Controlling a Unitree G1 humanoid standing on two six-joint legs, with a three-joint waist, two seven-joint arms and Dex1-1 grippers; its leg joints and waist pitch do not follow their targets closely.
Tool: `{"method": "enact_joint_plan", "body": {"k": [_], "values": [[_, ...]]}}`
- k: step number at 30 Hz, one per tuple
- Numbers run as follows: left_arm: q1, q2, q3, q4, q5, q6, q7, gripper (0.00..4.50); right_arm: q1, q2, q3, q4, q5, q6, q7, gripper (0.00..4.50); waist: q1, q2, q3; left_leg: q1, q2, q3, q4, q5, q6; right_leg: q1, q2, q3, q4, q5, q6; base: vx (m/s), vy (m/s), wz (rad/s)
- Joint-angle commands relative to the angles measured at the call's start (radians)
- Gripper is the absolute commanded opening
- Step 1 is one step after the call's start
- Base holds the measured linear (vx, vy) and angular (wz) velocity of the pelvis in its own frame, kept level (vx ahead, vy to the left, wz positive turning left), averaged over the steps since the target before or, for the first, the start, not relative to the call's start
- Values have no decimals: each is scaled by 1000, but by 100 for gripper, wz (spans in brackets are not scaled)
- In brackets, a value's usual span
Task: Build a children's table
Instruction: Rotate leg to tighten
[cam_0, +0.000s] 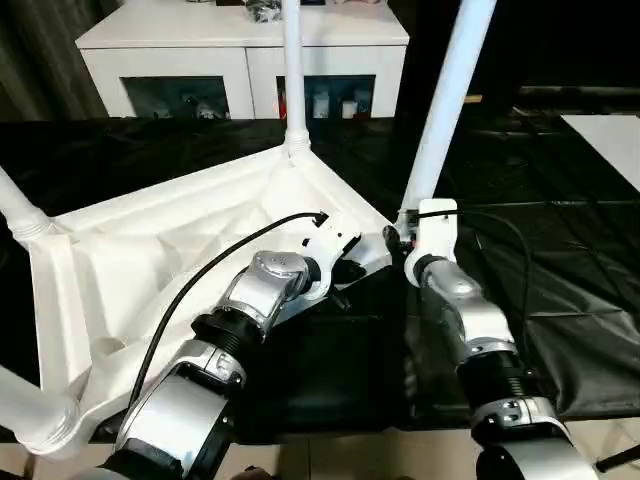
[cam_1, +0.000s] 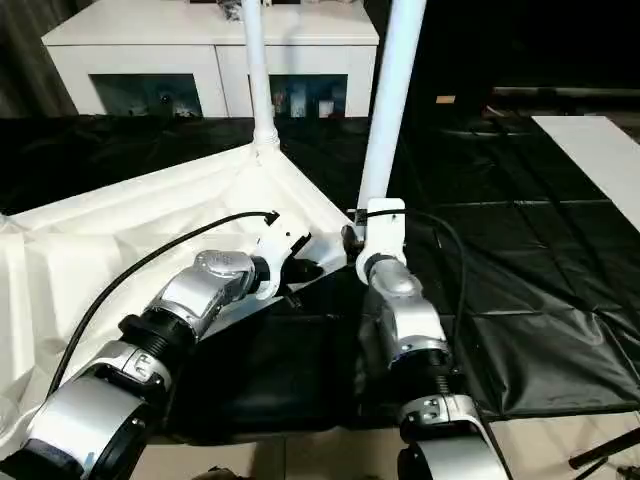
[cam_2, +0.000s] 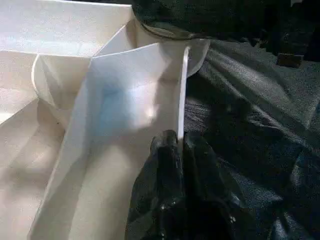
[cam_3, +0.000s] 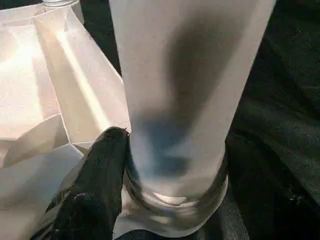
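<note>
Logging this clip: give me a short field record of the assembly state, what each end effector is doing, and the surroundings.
stage: tabletop lies underside up on the black-covered work table; legs stand in three corner sockets, a fourth is being seated
left end effector: shut on the tabletop's side wall near the corner
right end effector: at the base of the near-right leg, where it meets its socket; a black finger on each side of the leg, grip unclear
far leg: upright in its socket
background: white cabinet with glass doors
</note>
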Motion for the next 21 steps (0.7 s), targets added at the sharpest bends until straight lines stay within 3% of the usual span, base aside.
{"method": "enact_joint_plan", "body": {"k": [1, 2, 4, 5, 6, 9, 10, 14, 15, 18, 19, 20, 21], "values": [[-20, 23, 54, -9, 15, -58, 100, 0, 29, 47, 106, -30, 3, -5, 101, 297, -5, -3, -66, 23, 65, -43, -93, -281, 0, 34, -71, 46, -91, -313, -166, 0, 0, 0], [-7, 41, 33, -26, 27, -66, 63, 0, 54, 29, 120, -84, 0, -28, 135, 332, -6, -1, -65, 24, 65, -42, -93, -289, 2, 32, -70, 46, -95, -320, -163, 0, 0, 0], [8, 60, 12, -36, 33, -94, 17, 0, 81, 2, 117, -137, -5, -42, 145, 332, -2, -8, -65, 22, 65, -41, -91, -275, 16, 36, -71, 48, -96, -320, -157, 0, 0, 0], [20, 76, -2, -43, 36, -102, -18, 0, 99, -22, 102, -173, -8, -48, 134, 352, -7, -8, -66, 6, 66, -48, -96, -247, 31, 48, -72, 46, -87, -300, -146, 0, 0, 0], [24, 83, -9, -44, 38, -109, -31, 0, 106, -31, 97, -185, -9, -50, 127, 367, -18, -7, -69, 1, 65, -50, -95, -227, 32, 50, -70, 43, -84, -285, -147, 0, 0, 0], [59, 123, -15, -102, 25, -59, -98, 0, 136, -111, 54, -238, 23, -48, 220, 385, -17, -4, -68, 17, 68, -43, -88, -235, 37, 38, -69, 46, -88, -276, -183, 0, 0, 0], [74, 136, -6, -134, 8, -54, -128, 0, 149, -158, 40, -263, 48, -49, 297, 397, -14, 4, -69, 12, 69, -44, -89, -222, 43, 44, -69, 46, -83, -254, -193, 0, 0, 0], [119, 192, -22, -227, -24, -77, -255, 0, 196, -319, 23, -334, 117, -67, 553, 430, -11, -2, -72, 7, 70, -41, -82, -178, 86, 51, -68, 45, -70, -146, -230, 0, 0, 0], [137, 225, -47, -257, -23, -121, -314, 0, 217, -377, 23, -361, 150, -52, 651, 441, -6, -2, -71, 8, 72, -42, -80, -171, 110, 55, -72, 45, -70, -124, -242, 0, 0, 0], [170, 273, -76, -313, -47, -152, -428, 0, 245, -452, 30, -388, 192, -19, 774, 441, -6, -5, -70, 8, 74, -39, -78, -158, 129, 52, -72, 45, -67, -124, -257, 0, 0, 0], [181, 287, -82, -336, -58, -155, -467, 0, 254, -473, 35, -395, 205, -9, 811, 441, -6, -6, -68, 10, 74, -38, -79, -171, 125, 48, -70, 43, -70, -157, -262, 0, 0, 0], [198, 313, -97, -373, -68, -153, -525, 0, 267, -505, 46, -405, 223, 2, 873, 441, -2, -21, -66, 13, 76, -38, -81, -197, 116, 47, -72, 43, -74, -215, -254, 0, 0, 0], [202, 322, -104, -385, -68, -151, -543, 0, 270, -511, 50, -407, 230, 9, 892, 441, 0, -17, -63, 14, 80, -39, -84, -206, 111, 46, -74, 46, -76, -245, -248, 0, 0, 0]]}}
